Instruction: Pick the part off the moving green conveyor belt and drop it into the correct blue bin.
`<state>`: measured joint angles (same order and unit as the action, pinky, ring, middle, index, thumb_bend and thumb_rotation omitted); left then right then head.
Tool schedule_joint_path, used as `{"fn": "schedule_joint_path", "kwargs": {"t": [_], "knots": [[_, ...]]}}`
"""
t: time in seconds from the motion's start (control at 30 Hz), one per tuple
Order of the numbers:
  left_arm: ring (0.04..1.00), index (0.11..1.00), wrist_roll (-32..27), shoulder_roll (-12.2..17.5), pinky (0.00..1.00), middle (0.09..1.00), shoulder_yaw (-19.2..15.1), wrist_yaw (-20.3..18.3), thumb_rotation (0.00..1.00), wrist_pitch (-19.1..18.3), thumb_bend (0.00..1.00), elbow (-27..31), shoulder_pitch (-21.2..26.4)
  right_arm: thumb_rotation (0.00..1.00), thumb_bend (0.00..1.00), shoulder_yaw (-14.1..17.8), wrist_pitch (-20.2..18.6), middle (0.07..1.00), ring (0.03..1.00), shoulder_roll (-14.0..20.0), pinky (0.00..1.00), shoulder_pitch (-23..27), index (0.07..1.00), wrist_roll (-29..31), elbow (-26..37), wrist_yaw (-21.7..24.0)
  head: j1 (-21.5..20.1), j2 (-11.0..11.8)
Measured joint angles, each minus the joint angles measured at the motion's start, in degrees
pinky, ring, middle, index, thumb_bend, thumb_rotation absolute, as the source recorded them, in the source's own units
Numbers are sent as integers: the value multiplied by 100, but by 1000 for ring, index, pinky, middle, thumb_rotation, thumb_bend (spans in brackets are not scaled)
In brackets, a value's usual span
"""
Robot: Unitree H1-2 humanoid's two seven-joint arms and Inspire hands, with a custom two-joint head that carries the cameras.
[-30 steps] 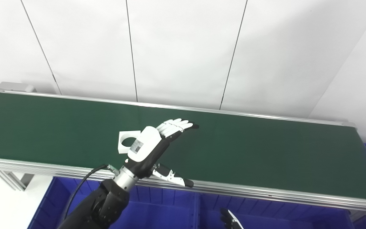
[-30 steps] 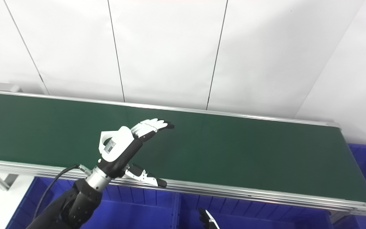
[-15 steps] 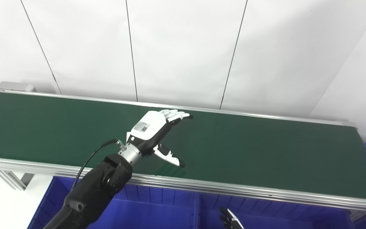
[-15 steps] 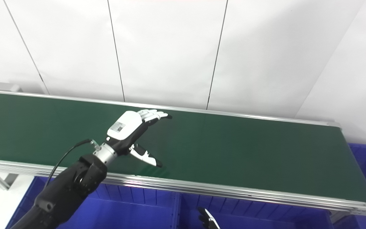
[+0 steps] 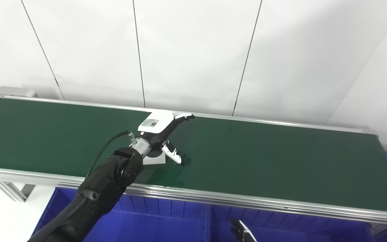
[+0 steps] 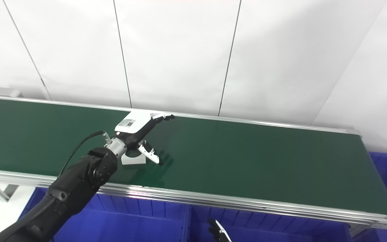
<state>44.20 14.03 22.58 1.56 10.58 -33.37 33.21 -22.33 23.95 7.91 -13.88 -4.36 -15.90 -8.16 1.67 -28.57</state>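
Part-sorting starts nearest you at the blue bins (image 5: 166, 222), where your right hand (image 5: 242, 232) barely shows, its state unclear. Beyond, the white part (image 6: 133, 160) lies on the green conveyor belt (image 5: 264, 161), beneath your left hand (image 5: 161, 129), fingers spread, holding nothing.

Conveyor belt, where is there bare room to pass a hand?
The belt is bare from the left hand to its right end, and from that arm to its left end. The crowded patch is mid-belt, where that open hand hangs over the white part.
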Motion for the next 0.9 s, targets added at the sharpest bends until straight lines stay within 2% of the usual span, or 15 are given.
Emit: {"fn": "schedule_joint_path", "kwargs": {"t": [0.03, 0.1, 0.17, 0.43, 0.57, 0.77, 0.9], "knots": [[866, 891, -2, 0, 820, 855, 12, -95, 130, -21, 1000, -10, 31, 894, 1000, 1, 0, 928, 911, -3, 928, 0, 908, 0, 0, -1, 0, 0], [857, 899, -59, -2, 723, 875, 23, -292, 142, -102, 1000, -22, 87, 894, 1000, -3, 0, 930, 912, -3, 935, 0, 907, -1, 0, 1, 0, 0], [848, 899, -125, 1, 688, 876, 26, -455, 141, -206, 1000, -24, 131, 894, 1000, -4, 0, 929, 911, -5, 938, -1, 905, -2, 0, 0, -9, -9], [825, 899, -181, 76, 651, 870, 163, -994, 124, -263, 1000, -23, 233, 899, 1000, -8, 0, 926, 912, -34, 928, -2, 904, -7, 0, 10, -18, -26], [821, 892, -223, 94, 624, 865, 190, -1318, 74, -478, 1000, -17, 263, 900, 1000, -28, 0, 928, 918, -37, 945, -2, 905, -42, 1, -1, -35, -35], [805, 881, -221, 99, 628, 855, 316, -1781, 80, -860, 1000, 75, 266, 895, 1000, -28, 0, 930, 922, -48, 943, -6, 905, -33, 3, 5, -44, -53], [794, 874, -170, 112, 610, 850, 436, -1874, 69, -955, 1000, 74, 268, 900, 1000, -34, 0, 929, 924, -59, 937, -11, 905, -43, 8, 3, -62, -53]]}}
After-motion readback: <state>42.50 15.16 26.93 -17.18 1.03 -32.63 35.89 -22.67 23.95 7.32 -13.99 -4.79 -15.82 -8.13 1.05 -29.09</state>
